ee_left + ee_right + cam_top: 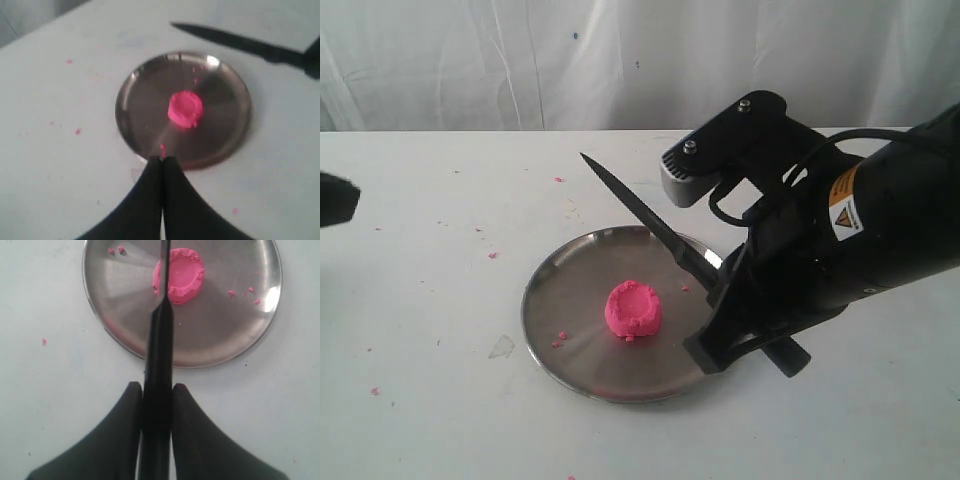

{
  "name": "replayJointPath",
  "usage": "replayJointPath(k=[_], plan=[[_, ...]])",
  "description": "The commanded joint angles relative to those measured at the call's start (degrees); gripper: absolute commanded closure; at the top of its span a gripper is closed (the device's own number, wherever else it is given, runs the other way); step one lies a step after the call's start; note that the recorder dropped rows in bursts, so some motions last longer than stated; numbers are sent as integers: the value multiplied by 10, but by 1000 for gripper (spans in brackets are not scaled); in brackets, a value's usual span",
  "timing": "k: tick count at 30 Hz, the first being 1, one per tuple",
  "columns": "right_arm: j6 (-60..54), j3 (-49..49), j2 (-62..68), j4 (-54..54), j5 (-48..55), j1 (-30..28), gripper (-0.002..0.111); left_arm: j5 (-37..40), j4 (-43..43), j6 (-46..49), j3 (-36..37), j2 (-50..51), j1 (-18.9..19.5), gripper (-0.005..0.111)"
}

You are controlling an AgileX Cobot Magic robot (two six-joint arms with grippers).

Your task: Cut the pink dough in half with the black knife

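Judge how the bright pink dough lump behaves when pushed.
Probably soft: the bright pink dough lump has a dented top. Likely crumbly, given pink crumbs scattered on the round steel plate. Unlikely to roll; its base sits flat.

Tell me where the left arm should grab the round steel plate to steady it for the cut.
Probably the thin raised rim of the round steel plate, on its left edge, opposite the slim black knife. It lies flat and shallow, so only the lip gives a pinch: come low from the left, jaws opened first, one over the lip.
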Motion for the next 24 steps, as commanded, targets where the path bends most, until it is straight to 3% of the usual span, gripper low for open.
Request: replayJointPath(k=[1, 4, 7, 10, 15, 19, 24], plan=[[2, -5, -3, 1, -2, 0, 108, -154, 13, -63, 29, -2, 2, 106], [2, -5, -3, 5, 0, 0, 108, -239, 20, -66, 92, -2, 2, 107], [2, -5, -3, 5, 1, 0, 108, -243, 20, -69, 169, -17, 2, 107], [2, -5, -3, 5, 1, 0, 108, -258, 23, -71, 199, -65, 2, 107], [2, -5, -3, 5, -5, 0, 108, -189, 38, -82, 199, -206, 2, 107], [2, -5, -3, 5, -5, 0, 108, -63, 105, -177, 199, -326, 2, 107], [2, -5, -1, 6, -8, 0, 108, -119, 141, -216, 249, -322, 2, 107]])
